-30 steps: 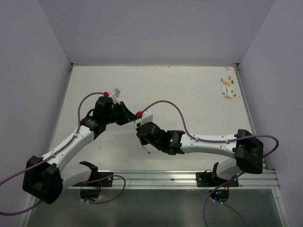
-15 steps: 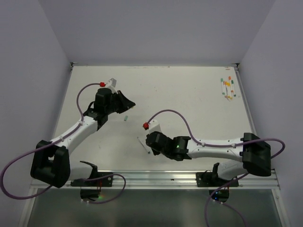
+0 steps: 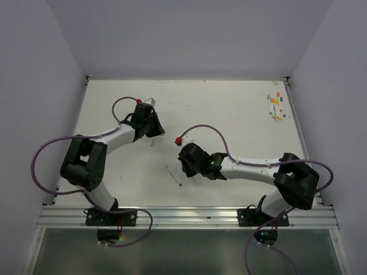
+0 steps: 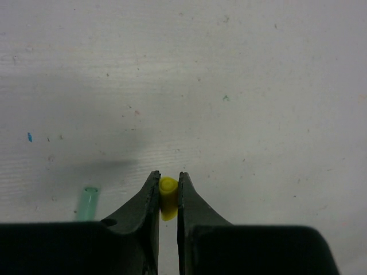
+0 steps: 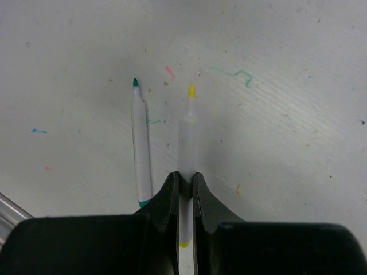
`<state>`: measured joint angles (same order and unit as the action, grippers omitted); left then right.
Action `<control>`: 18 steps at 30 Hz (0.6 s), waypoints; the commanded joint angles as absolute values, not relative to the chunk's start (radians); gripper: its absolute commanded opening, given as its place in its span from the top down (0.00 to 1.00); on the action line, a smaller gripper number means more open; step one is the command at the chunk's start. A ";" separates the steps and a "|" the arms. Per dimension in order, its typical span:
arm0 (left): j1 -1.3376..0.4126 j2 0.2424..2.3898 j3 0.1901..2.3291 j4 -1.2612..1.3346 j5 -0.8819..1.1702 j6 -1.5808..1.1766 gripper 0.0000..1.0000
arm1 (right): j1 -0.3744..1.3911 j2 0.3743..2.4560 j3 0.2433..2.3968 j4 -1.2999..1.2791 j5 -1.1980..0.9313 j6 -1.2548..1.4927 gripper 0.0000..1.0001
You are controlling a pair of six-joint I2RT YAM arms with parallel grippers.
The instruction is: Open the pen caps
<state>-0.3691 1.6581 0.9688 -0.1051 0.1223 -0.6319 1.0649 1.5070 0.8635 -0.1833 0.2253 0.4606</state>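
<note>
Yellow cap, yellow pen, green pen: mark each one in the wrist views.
yellow cap [image 4: 168,195]: left wrist view, on its rounded body.
yellow pen [image 5: 188,140]: right wrist view, on the white barrel below the yellow tip.
green pen [image 5: 141,150]: right wrist view, on the middle of the white barrel.

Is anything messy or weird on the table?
Yes. A green cap lies loose on the table by the left gripper (holding a yellow cap), apart from the uncapped green pen beside the right gripper (holding a yellow pen). Small green, pink and blue ink scribbles mark the table too.
</note>
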 commanded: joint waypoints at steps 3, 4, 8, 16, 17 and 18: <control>-0.385 1.739 1.057 -0.178 0.006 -0.537 1.00 | 1.039 1.581 0.884 -0.092 0.126 0.431 1.00; -0.388 1.744 1.060 -0.182 0.005 -0.531 1.00 | 1.037 1.597 0.884 -0.084 0.121 0.431 1.00; -0.388 1.775 1.061 -0.179 0.005 -0.512 1.00 | 1.031 1.632 0.885 -0.048 0.103 0.437 1.00; -0.388 1.792 1.037 -0.183 -0.064 -0.508 0.80 | 1.029 1.664 0.884 -0.020 0.078 0.457 0.89; -0.390 1.787 1.032 -0.181 -0.064 -0.508 0.77 | 1.029 1.663 0.877 -0.017 0.080 0.463 0.87; -0.390 1.776 1.029 -0.183 -0.066 -0.508 0.76 | 1.029 1.655 0.873 -0.011 0.081 0.465 0.84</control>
